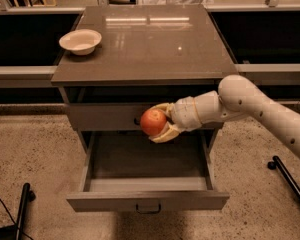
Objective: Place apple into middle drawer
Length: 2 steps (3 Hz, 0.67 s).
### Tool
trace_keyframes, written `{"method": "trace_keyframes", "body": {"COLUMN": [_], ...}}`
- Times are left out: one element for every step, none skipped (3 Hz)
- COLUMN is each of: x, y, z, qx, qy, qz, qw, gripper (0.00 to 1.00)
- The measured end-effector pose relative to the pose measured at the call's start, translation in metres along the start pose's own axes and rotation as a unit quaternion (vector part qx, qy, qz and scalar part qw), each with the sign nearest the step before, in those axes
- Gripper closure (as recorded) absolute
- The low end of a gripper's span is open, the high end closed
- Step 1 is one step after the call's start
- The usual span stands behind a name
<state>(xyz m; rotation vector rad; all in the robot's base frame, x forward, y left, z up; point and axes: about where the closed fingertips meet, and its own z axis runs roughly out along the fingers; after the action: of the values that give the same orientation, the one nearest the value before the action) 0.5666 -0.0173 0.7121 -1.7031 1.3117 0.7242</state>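
Note:
The red-orange apple (153, 122) is held in my gripper (160, 123), whose pale fingers close around it from the right. The arm comes in from the right edge. The apple hangs in front of the closed upper drawer front (105, 116), just above the back of the open middle drawer (147, 200). That drawer is pulled out wide, its grey inside bare, with a small dark loop handle on its front.
A white bowl (80, 40) sits at the back left of the cabinet's brown top (150, 44). A dark stand leg (289, 179) lies on the speckled floor at right, another dark leg (21, 211) at lower left.

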Motion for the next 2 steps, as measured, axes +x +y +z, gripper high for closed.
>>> {"method": "trace_keyframes", "body": {"x": [-0.003,0.041], "y": [-0.001,0.006], "z": [-0.001,0.01], "qx": [-0.001,0.002], "qy": [0.0,0.021], "qz": [-0.001,0.036], "qw": [1.0,0.9991], "gripper": [1.0,1.0]}}
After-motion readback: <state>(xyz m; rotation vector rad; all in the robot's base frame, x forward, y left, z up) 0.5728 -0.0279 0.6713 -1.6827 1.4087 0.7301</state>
